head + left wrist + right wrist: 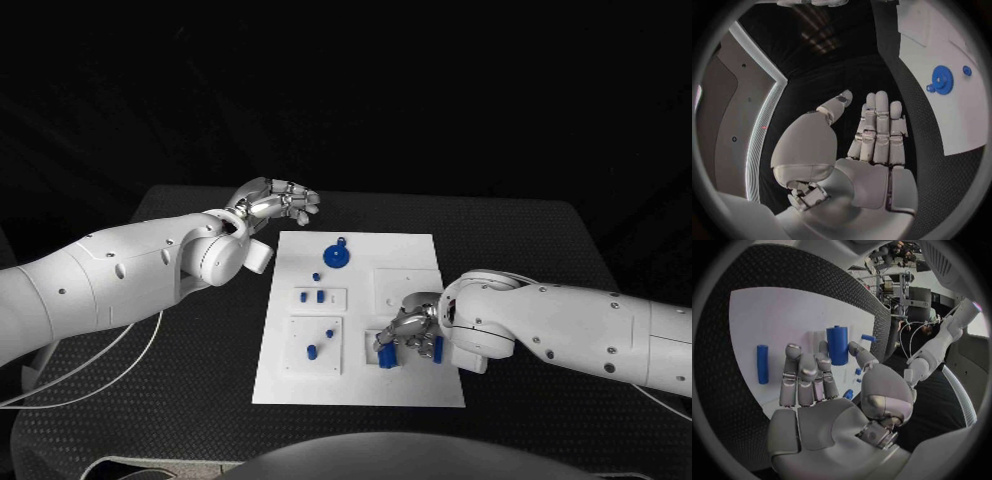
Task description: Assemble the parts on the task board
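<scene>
Silver, many-fingered right hand (411,330) hovers over the near right part of the white rectangular task board (411,390), thumb and fingers closed on a part; in the right wrist view its thumb and fingertips (793,351) grip an upright blue cylindrical part (837,344). A slimmer blue rod-shaped part (762,363) lies flat on the board beside them. The silver left hand (278,203) waits off the board's far left corner above the black textured tabletop (548,250), fingers straight and together, thumb apart, nothing in it. Farther out, a blue gear-shaped part (335,257) sits at the far middle of the board, with a small blue round part (966,70) near it. Several small blue pieces (312,296) occupy the recessed squares on the board's left half. Judged from this layout, some parts appear seated, while the cylinder in the right hand and the rod near it look still to be placed; assembly seems partway through.
</scene>
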Robot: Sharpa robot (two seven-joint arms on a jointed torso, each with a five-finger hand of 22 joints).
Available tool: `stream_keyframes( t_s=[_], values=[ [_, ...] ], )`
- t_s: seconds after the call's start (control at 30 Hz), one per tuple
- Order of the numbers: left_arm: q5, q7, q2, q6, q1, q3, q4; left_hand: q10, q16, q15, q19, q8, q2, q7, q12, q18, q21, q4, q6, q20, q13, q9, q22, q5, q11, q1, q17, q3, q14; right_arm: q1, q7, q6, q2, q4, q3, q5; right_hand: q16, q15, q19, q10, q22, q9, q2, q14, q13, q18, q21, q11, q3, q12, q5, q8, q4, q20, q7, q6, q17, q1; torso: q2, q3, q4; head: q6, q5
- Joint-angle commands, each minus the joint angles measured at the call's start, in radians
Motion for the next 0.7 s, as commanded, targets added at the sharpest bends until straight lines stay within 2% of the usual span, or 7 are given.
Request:
stream_keyframes(
  t_s=[0.03,0.47,0.7],
  values=[
    [0.005,0.006,0.001,0.014,0.001,0.001,0.003,-0.006,-0.004,0.003,0.008,0.000,0.000,-0.003,-0.004,0.018,-0.005,0.006,-0.008,0.001,0.000,-0.002,0.001,0.001,0.001,-0.010,0.001,-0.002,0.001,-0.002,0.009,-0.017,0.000,-0.001,-0.001,-0.021,0.006,-0.003,0.004,0.006,0.015,0.001,-0.002,-0.010,0.001,0.014,0.003,0.002,0.006,0.000,-0.006,0.000,-0.002,0.002,-0.002,0.007,-0.002,-0.009,0.000,0.0001,0.0004,0.002,0.000],
    [0.005,0.003,0.001,0.017,0.001,0.001,0.003,-0.006,-0.006,0.004,0.007,0.000,0.000,-0.003,-0.004,0.018,-0.006,0.007,-0.008,0.001,0.000,-0.002,0.002,0.001,0.001,-0.010,0.002,-0.002,0.001,-0.002,0.012,-0.013,0.012,-0.005,-0.001,-0.010,0.008,-0.004,0.005,0.009,0.015,0.002,-0.002,-0.010,0.004,0.014,0.004,0.001,0.008,0.002,-0.006,0.001,0.000,0.001,-0.003,0.010,-0.004,-0.013,0.000,-0.0006,0.0005,-0.002,0.005],
    [0.005,0.002,-0.002,0.017,0.001,0.001,0.004,-0.006,-0.007,0.004,0.006,0.001,-0.001,-0.003,-0.004,0.018,-0.007,0.008,-0.008,0.001,0.000,-0.002,0.002,0.001,0.001,-0.011,0.002,-0.002,-0.001,-0.002,0.014,-0.030,0.012,-0.007,0.000,-0.015,0.009,-0.004,0.005,0.009,0.015,0.003,-0.001,-0.010,0.004,0.014,0.005,0.000,0.009,0.002,-0.006,0.001,0.000,0.001,-0.003,0.010,-0.004,-0.014,0.000,-0.0009,0.0017,-0.003,0.005]
  ],
)
